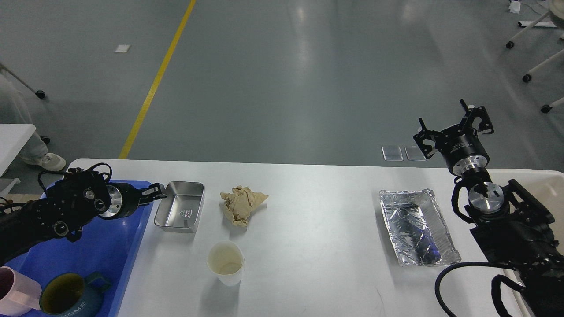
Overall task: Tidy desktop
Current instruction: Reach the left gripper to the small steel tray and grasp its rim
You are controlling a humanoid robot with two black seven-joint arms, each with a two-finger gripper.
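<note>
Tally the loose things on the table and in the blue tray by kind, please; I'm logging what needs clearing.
Mugs: 2, dark blue mug and pink mug, both in the blue tray
Paper cup: 1
Steel tin: 1
Foil tray: 1
Crumpled brown paper: 1
Total: 6

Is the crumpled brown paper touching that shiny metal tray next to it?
Apart. The head view shows a clear strip of bare white desktop between the crumpled brown paper and the metal tray.
</note>
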